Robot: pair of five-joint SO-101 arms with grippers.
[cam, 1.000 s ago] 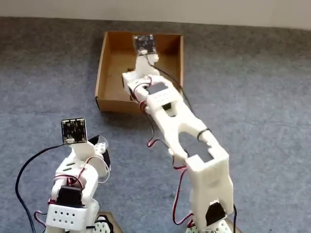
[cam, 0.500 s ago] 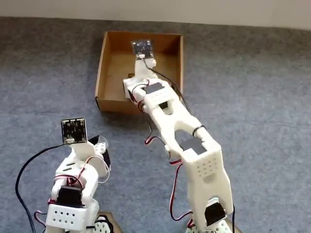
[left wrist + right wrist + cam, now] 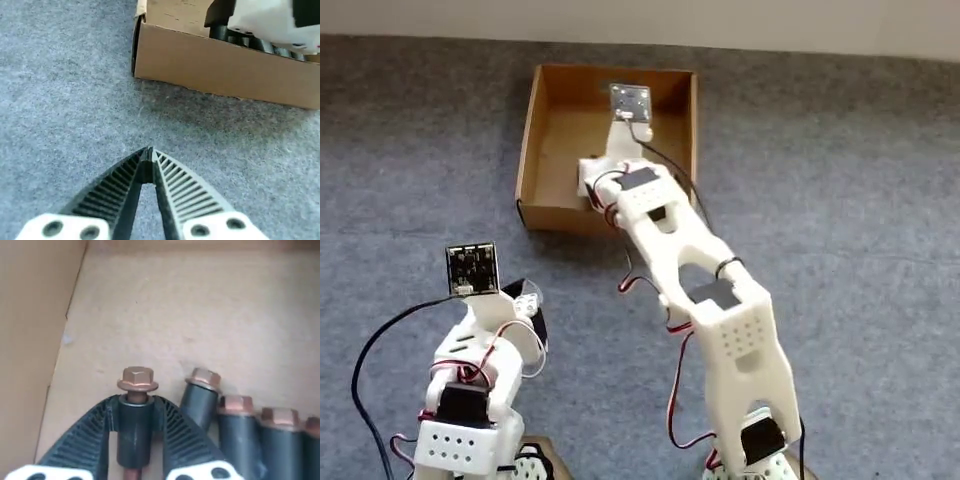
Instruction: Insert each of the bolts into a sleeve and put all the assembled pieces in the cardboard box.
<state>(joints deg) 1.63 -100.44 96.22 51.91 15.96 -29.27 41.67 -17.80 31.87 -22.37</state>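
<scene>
Left of frame, your left end effector hangs low over the grey-covered desk. Its ribbed jaws are pressed together on nothing, and it sits short of the near wall of the cardboard box.

At centre, the box stands open-topped toward the far side of the desk. Your right arm stretches across its near wall, with the right end effector down inside. It is clamped around the dark sleeve of one assembled piece. The copper-coloured bolt has its flanged head standing a little proud of the sleeve's end, and the tip of its shank shows out the other end.

Beside the held piece, a row of assembled pieces lies side by side on the box floor. The nearest one is angled in just beside the held sleeve.

The piece looks like rigid metal, dense for its bulk and in no danger of crushing. The sleeve is smooth and round, so it will likely roll once released. The bolt appears only slipped in, so it may slide out if you tip the piece head-down. The mid-body of the sleeve, where the ribbed pads have it now, looks the soundest place to hold.

Room is tight. The box's side wall stands on one flank, the finished row crowds the other, and the arm's cable trails over the box's interior.
</scene>
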